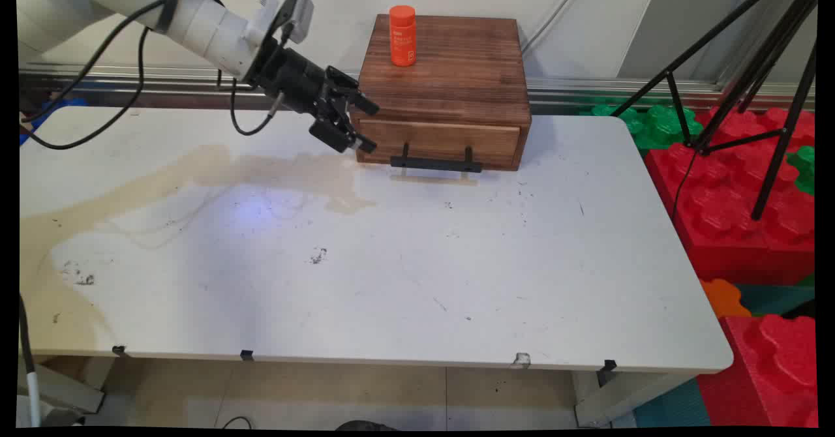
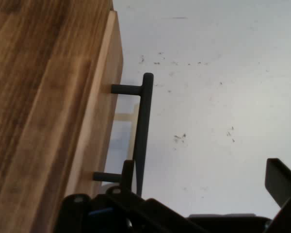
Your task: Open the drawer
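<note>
Gripper (image 1: 360,124) hovers with fingers spread apart, empty, at the wooden drawer box's (image 1: 450,85) left front corner. Black drawer handle (image 1: 436,162) lies just beyond, its long axis along the drawer front. Orange bottle (image 1: 402,35) stands atop the box.

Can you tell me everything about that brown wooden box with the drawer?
The wooden box is dark brown on top, made of striped planks. Its front holds one lighter drawer, which looks shut, with a black bar handle on two posts. The box sits flat on the white table, at the far edge near the wall. An orange bottle stands upright on its top, toward the back left corner. The black claw hangs open by its front left corner, close to the handle's end.
</note>
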You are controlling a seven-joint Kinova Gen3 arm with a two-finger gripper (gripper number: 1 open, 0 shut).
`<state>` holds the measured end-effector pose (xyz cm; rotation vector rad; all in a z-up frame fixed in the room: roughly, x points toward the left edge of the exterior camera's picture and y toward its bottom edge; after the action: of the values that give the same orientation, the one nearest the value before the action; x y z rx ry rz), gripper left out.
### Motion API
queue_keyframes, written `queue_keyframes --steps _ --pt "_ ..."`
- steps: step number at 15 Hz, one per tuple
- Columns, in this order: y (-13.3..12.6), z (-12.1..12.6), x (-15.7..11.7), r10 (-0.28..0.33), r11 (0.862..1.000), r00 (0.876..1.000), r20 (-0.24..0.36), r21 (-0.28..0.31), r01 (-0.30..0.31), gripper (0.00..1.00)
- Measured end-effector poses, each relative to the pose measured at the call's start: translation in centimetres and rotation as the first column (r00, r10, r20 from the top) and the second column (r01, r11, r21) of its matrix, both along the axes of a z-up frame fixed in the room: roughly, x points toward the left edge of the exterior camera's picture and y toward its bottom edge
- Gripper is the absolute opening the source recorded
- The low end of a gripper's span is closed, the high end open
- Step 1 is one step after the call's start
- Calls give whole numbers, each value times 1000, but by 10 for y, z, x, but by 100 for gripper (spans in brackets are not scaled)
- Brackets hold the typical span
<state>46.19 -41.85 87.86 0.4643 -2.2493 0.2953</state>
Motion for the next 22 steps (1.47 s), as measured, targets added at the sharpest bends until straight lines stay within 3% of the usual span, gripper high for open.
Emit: queue_keyframes --steps 14,22 --pt "-26 -31 -56 -25 1000 996 85 6 24 100" --pt "-50 -51 -83 -65 997 980 187 -28 71 100"
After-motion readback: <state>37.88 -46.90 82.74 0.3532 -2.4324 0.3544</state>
